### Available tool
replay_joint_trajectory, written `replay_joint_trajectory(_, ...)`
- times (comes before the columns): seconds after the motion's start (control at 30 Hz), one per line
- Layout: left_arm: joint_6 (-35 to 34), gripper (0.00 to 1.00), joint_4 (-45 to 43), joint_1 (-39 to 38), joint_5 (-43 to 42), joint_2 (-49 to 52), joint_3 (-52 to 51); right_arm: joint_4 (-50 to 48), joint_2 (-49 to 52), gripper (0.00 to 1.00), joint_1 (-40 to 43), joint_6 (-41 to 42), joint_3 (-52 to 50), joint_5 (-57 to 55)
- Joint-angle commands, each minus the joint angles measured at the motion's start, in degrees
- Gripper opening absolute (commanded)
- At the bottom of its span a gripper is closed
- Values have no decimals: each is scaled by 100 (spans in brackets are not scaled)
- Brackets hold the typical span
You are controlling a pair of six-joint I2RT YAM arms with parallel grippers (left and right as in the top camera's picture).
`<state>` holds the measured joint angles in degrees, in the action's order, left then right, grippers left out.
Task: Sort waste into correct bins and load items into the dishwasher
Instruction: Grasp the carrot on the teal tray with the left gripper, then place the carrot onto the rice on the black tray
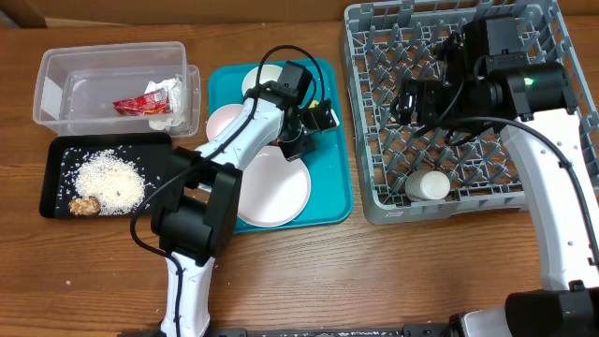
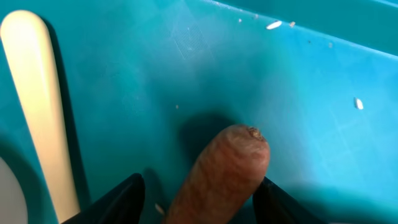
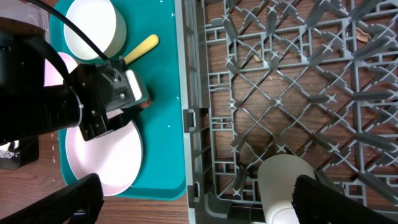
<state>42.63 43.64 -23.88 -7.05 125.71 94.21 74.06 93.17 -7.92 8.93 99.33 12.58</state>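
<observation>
My left gripper (image 1: 318, 116) is low over the teal serving tray (image 1: 332, 178). Its jaws (image 2: 199, 205) are open around a thin orange-brown carrot-like stick (image 2: 227, 168) that lies on the tray. The pale yellow spoon (image 2: 37, 93) lies beside it. A white bowl (image 1: 260, 80), a second round dish (image 1: 223, 122) and the big pale plate (image 1: 276, 192) sit on the same tray. My right gripper (image 1: 409, 98) hangs open and empty (image 3: 205, 199) above the grey dish rack (image 1: 374, 201). The small white cup (image 1: 430, 185) lies in the rack's near corner.
The clear tub (image 1: 56, 103) at the far left holds the red wrapper (image 1: 140, 101) and the white napkin (image 1: 161, 118). The black tray (image 1: 51, 154) in front of it holds white rice (image 1: 110, 183) and a brown lump (image 1: 84, 204). A few rice grains lie on the teal tray (image 2: 273, 25).
</observation>
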Motion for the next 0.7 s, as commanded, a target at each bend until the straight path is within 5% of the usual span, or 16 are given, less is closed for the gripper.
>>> replay_joint_trajectory(0.0,105,57,-197,26,-4,63,-317,-26,-74,100,-22,-42,114,-48)
replay_joint_trajectory(0.07,105,50,-243,22,-2,63,-398,-24,-74,100,-22,-42,114,-48)
replay_joint_trajectory(0.17,-44,17,-409,22,59,61,-369,-26,-74,100,-22,-42,114,-50)
replay_joint_trajectory(0.23,-293,4,-492,17,190,57,-269,-26,-74,100,-22,-42,114,-50)
replay_joint_trajectory(0.43,-1423,4,155,-105,319,2,911,-31,-74,100,-22,-44,114,-50)
replay_joint_trajectory(0.67,-2647,4,3180,-13,369,-4,4540,-37,-74,100,-22,-46,114,-52)
